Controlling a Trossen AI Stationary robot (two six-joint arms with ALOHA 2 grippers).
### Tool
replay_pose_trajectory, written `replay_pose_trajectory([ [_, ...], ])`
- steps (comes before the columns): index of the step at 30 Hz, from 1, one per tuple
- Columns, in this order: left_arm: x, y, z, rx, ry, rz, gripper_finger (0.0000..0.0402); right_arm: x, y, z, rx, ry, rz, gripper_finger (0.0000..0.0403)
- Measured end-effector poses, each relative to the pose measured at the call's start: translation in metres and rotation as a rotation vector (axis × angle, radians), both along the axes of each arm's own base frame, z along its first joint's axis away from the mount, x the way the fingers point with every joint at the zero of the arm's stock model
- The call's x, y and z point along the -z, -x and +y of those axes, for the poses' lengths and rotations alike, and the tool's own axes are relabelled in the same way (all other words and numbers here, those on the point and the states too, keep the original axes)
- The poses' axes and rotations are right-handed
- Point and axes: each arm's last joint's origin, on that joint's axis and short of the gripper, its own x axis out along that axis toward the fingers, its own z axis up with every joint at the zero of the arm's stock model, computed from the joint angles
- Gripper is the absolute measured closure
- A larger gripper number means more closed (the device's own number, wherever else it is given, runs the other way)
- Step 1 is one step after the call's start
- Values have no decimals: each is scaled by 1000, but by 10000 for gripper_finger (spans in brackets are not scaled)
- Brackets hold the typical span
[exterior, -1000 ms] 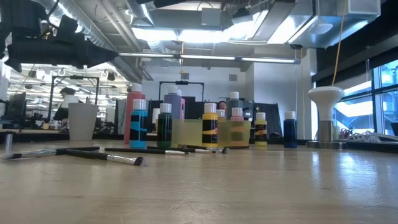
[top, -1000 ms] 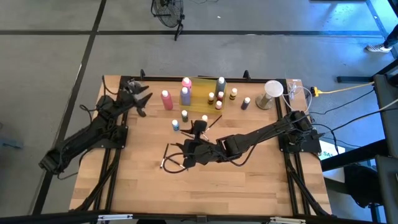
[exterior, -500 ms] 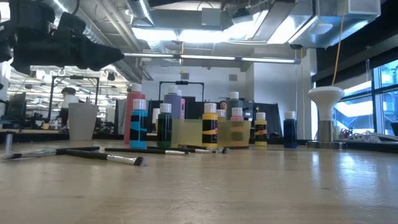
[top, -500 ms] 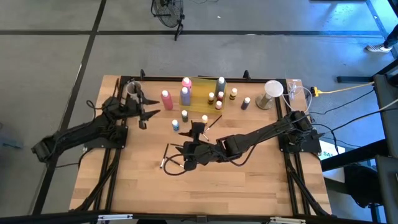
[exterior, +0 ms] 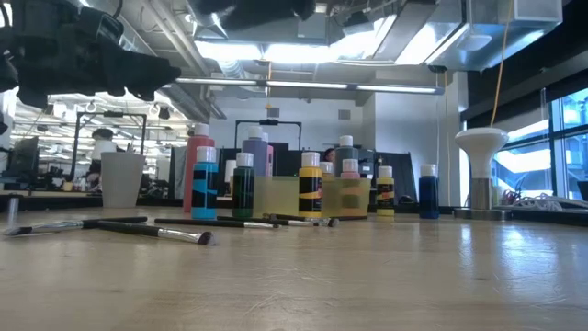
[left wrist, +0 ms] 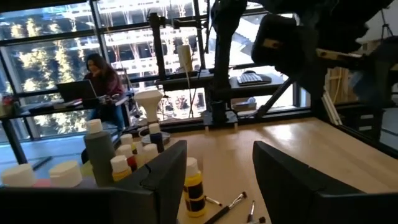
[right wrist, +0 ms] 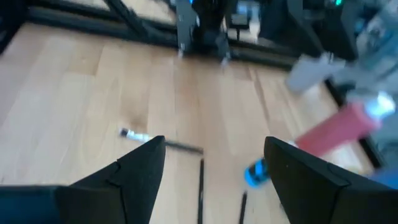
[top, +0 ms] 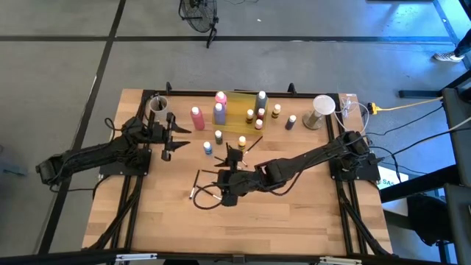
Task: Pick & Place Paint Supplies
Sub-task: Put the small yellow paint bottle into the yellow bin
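brushes (top: 197, 184) on table, right gripper (top: 224, 153) above

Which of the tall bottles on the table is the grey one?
The grey bottle stands in the yellow tray, unlike the pink bottles and the purple bottle to its left.

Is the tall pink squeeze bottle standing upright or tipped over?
Upright. The tall pink squeeze bottle stands vertical on the table in the low view, cap on top.

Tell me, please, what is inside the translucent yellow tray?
The yellow tray holds a tall grey bottle and small white-capped bottles; exactly which of them stand inside its edge cannot be told, and the floor beneath them is covered.
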Motion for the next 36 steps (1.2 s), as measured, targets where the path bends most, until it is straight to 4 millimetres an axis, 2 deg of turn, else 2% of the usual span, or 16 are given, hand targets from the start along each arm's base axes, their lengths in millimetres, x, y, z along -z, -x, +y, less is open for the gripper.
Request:
replay_pose_trajectory([
  [5, 0, 0, -1, 4, 0, 0, 221, -21, 10, -5, 145, -125, 109, 125],
  [10, -1, 0, -1, 3, -3, -6, 221, -39, 24, -21, 380, -269, 206, 125],
  [15, 0, 0, 0, -3, -9, -3, 221, -38, 33, -58, 686, -455, 307, 126],
  [18, 1, 0, 0, -10, -23, 7, 221, -31, 32, -86, 801, -526, 356, 126],
  [22, 1, 0, 0, -13, -37, 8, 221, -28, 26, -120, 834, -564, 369, 126],
  [25, 1, 0, 0, -14, -38, 8, 221, -29, 23, -137, 815, -544, 360, 126],
  [30, 1, 0, 0, -14, -38, 8, 221, -29, 21, -148, 781, -547, 365, 126],
  [36, 2, 0, 0, -14, -31, 18, 221, -17, 20, -147, 771, -542, 374, 126],
])
